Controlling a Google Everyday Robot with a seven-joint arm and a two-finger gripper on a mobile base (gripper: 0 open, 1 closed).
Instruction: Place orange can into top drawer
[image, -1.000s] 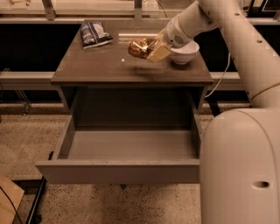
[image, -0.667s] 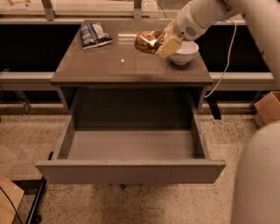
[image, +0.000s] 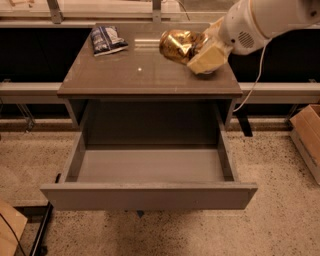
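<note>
The orange can (image: 177, 45) is a shiny, dented golden can held in the air above the brown cabinet top (image: 130, 75), toward its right side. My gripper (image: 196, 51) comes in from the upper right on a white arm and is shut on the can, its cream fingers (image: 207, 57) clamped on the can's right side. The top drawer (image: 150, 195) is pulled fully open below the cabinet top, and its grey inside holds nothing.
A blue-and-white snack bag (image: 106, 39) lies at the back left of the cabinet top. A cardboard box (image: 307, 135) stands on the floor at the right. A white cable (image: 252, 82) hangs by the cabinet's right side.
The gripper has lifted the can higher off the cabinet top. The white bowl behind it is now hidden by the gripper. The view has stayed the same.
</note>
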